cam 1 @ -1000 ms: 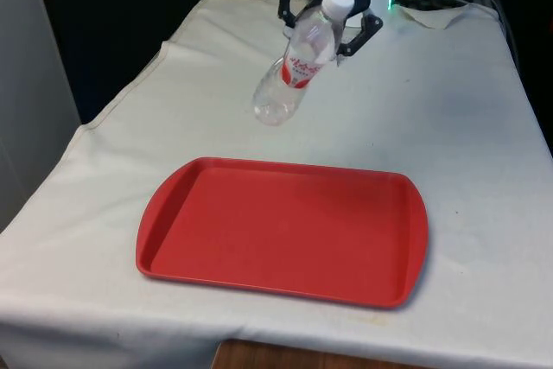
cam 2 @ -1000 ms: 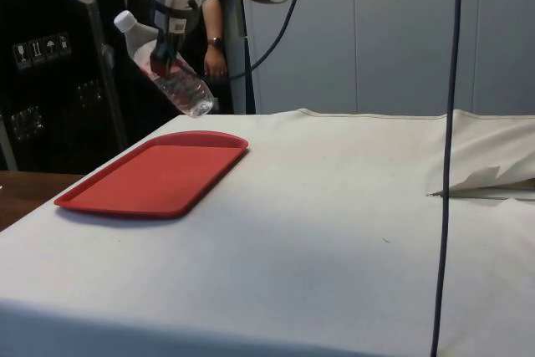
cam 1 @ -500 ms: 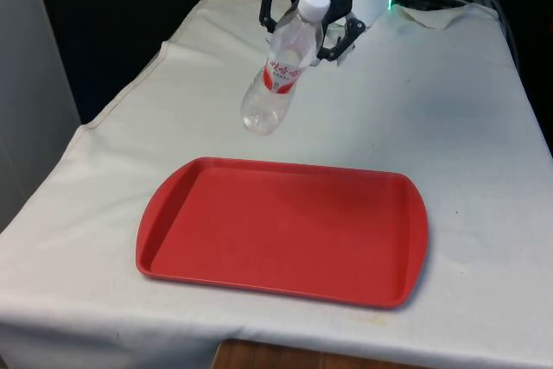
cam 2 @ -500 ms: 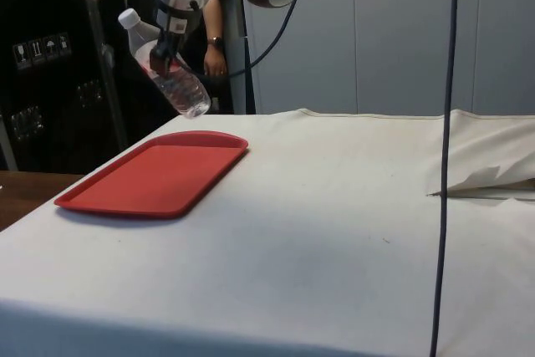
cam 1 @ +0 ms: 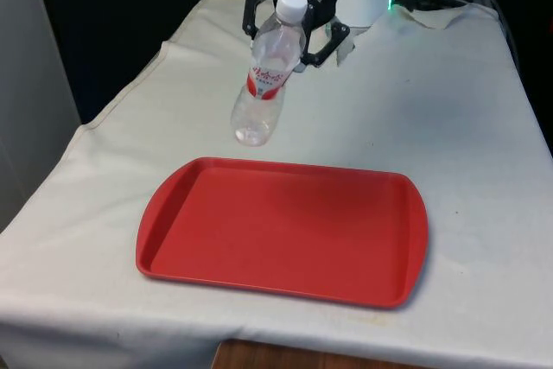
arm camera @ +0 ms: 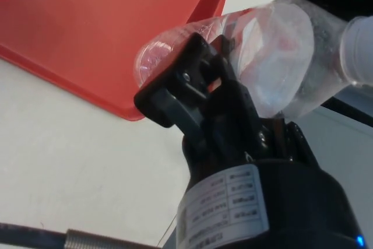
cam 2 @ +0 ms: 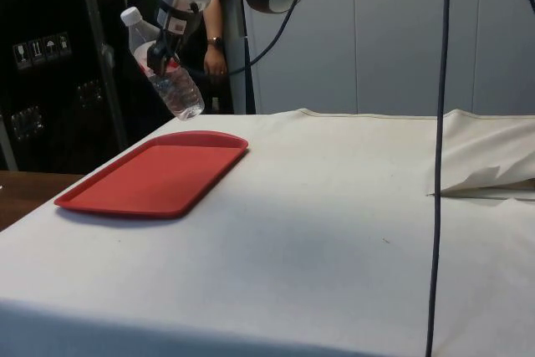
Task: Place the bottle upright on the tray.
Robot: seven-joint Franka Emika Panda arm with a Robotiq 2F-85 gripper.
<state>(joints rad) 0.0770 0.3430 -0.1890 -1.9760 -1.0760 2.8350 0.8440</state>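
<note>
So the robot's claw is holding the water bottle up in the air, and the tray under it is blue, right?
Not quite. The tray is red, not blue, as the front view shows. The rest is right: the claw holds the water bottle up in the air, tilted, with its white cap on top. In the side view the bottle hangs above the far end of the tray.

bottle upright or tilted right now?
Tilted. The bottle hangs in the hand above the table, white cap higher than its base, leaning in both fixed views, not yet on the red tray.
</note>
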